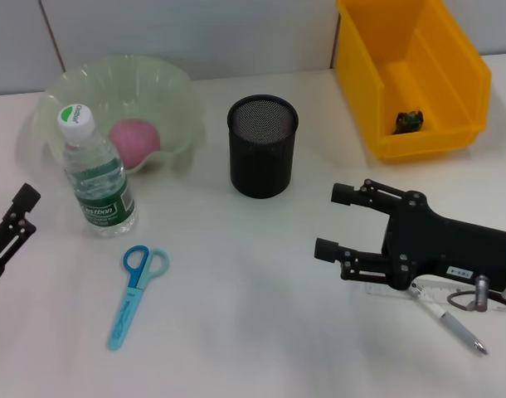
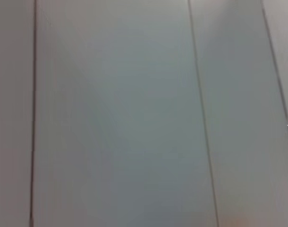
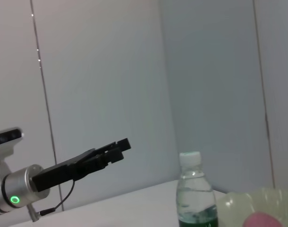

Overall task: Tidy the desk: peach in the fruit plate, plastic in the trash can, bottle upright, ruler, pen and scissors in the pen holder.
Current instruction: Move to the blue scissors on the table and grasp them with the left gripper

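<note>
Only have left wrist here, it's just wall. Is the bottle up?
Observer: Yes, the bottle stands upright beside the fruit plate.
Operator: Peach?
Observer: The peach lies in that plate.
Operator: Where are the grippers?
Observer: The right gripper is open, raised near the pen on the desk's right side; the left gripper sits at the left edge.

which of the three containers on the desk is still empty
The black mesh pen holder: nothing shows inside it. The green fruit plate holds the pink peach, and the yellow bin has a small dark item in it.
</note>
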